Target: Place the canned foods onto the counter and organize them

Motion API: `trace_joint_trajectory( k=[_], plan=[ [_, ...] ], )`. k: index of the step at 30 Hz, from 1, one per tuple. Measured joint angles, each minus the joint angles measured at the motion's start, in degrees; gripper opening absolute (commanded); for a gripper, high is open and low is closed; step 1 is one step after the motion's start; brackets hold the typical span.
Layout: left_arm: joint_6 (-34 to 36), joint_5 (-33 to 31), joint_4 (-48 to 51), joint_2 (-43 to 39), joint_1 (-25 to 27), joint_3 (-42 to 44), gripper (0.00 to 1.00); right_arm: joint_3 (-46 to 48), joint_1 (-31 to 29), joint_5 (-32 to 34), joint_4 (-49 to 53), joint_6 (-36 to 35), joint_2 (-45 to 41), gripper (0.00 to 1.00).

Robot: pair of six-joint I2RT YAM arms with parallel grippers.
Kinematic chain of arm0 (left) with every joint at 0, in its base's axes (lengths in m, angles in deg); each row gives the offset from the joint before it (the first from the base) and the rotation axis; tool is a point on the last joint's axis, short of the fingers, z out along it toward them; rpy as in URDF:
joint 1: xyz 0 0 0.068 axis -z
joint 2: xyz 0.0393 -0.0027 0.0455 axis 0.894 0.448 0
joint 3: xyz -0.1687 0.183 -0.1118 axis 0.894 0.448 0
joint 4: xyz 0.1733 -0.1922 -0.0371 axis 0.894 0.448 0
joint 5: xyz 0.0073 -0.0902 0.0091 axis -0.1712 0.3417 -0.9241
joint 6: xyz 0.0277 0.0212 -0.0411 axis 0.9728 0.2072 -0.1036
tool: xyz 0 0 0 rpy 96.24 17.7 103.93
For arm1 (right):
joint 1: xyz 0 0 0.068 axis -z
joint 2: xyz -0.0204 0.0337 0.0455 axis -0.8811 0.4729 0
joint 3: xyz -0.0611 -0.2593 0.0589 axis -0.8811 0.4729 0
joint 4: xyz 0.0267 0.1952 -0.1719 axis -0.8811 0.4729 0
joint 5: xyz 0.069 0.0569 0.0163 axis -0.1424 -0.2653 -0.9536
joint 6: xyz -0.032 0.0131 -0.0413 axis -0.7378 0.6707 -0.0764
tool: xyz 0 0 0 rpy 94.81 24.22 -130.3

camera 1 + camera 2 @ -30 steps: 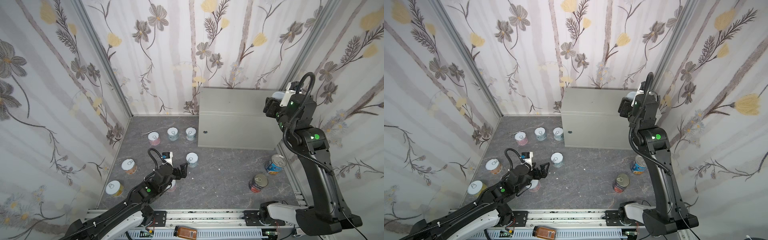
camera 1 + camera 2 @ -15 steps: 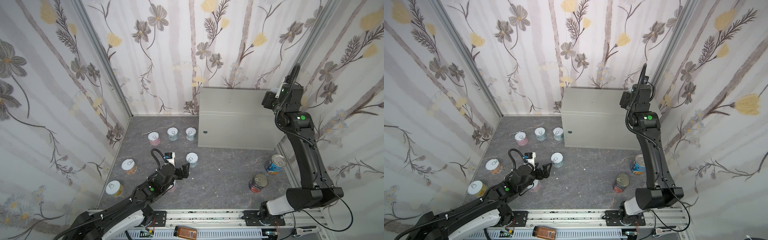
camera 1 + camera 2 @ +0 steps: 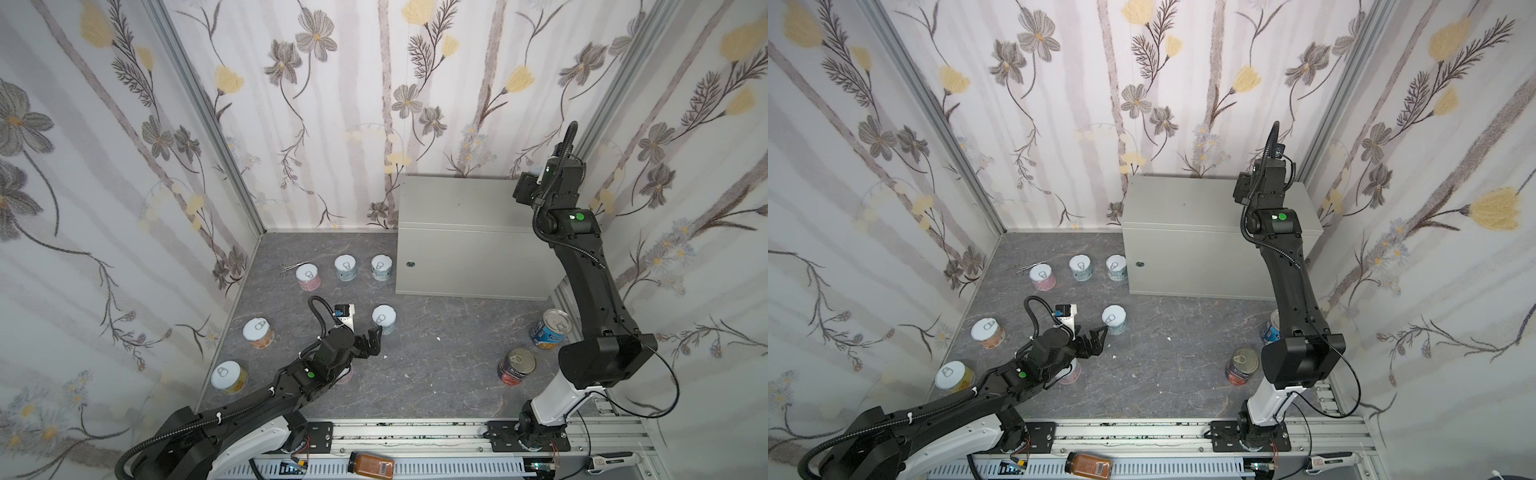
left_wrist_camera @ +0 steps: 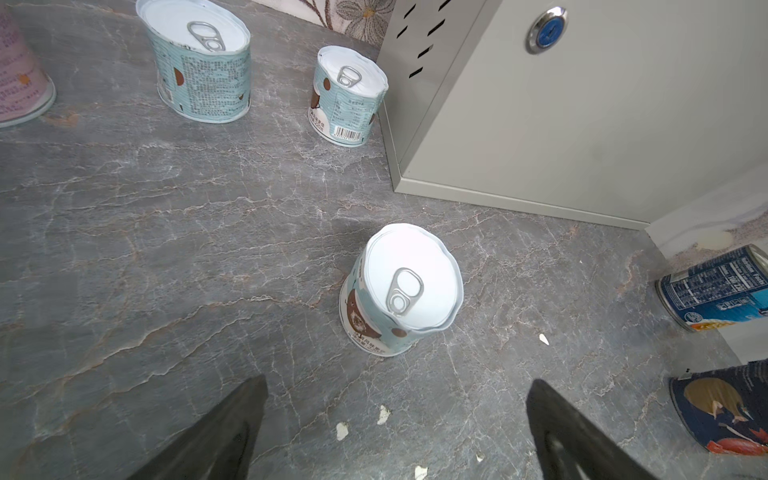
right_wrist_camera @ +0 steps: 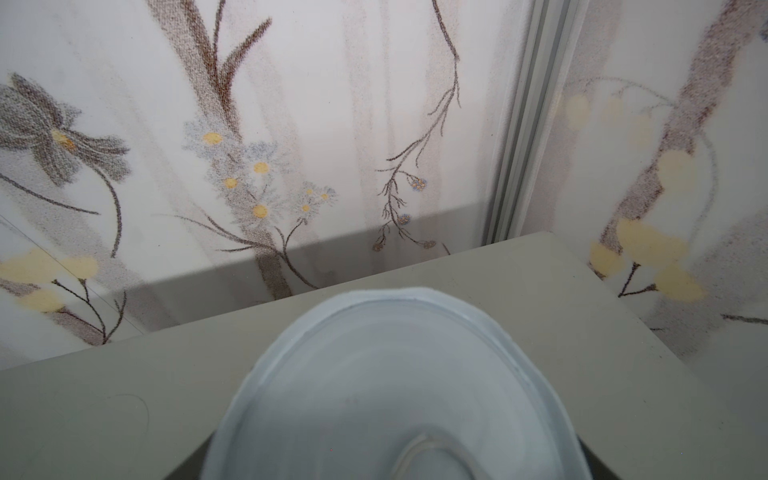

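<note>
Placement is in hand: a pale-blue can [image 5: 395, 386] is clamped in the right tool [image 3: 534, 187] over the surface [image 5: 104, 395], upper right of the frame, so lowering and release are judged due next; the left tool [image 4: 397, 395] is spread wide before a short blue can [image 4: 409, 286] on the floor [image 4: 166, 249].

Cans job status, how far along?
Done: nothing yet, no can stands free on the counter. In hand: the right pincer grips a pale can at the counter top; the left pincer is open, facing a blue can on the floor. Left: that one plus eight more down there, including the tomato can and tall blue can.
</note>
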Motion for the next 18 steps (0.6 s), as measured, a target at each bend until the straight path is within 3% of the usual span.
trace_joint_trajectory(
  k=[12, 18],
  plan=[
    [0.7, 0.0, -2.2, 2.2, 0.0, -0.1, 1.0, -11.4, -3.6, -2.5, 1.2, -1.0, 10.2, 0.45],
    [0.7, 0.0, -2.6, 2.5, 0.0, -0.1, 1.0, -22.6, -9.2, -3.1, 4.2, -1.9, 18.4, 0.45]
  ],
)
